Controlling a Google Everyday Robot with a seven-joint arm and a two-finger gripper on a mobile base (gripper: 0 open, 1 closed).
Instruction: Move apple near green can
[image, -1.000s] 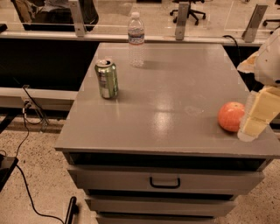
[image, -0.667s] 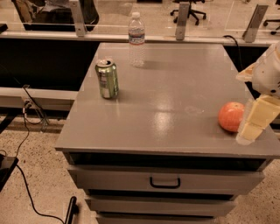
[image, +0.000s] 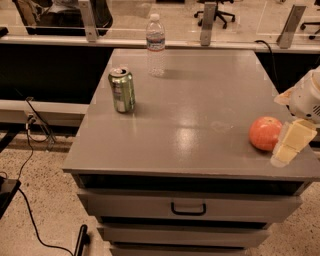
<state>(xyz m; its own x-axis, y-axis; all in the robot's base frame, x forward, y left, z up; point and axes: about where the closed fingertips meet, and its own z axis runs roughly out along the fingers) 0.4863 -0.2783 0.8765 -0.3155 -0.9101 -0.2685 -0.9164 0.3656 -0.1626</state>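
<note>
Though gripper (image: 291, 146) sits just beside apple (image: 265, 133), perhaps touching, it is wide open.

Looks like an office or lab: swivel chairs (image: 215, 11) behind glass partition (image: 175, 20), drawer-fronted surface (image: 200, 100), floor cables (image: 30, 150); end effector (image: 290, 146) at right edge.

Grey drawer unit (image: 190, 207), office vibes
Speckled floor (image: 45, 185), loose cable (image: 30, 220), chairs (image: 220, 10) out back; tool (image: 290, 147) sits at worktop's (image: 200, 100) right edge.

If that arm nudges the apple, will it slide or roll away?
Probably roll: the apple is round and the table looks smooth and glossy. It seems firm, so it shouldn't squash. The gripper sits close beside it.
</note>
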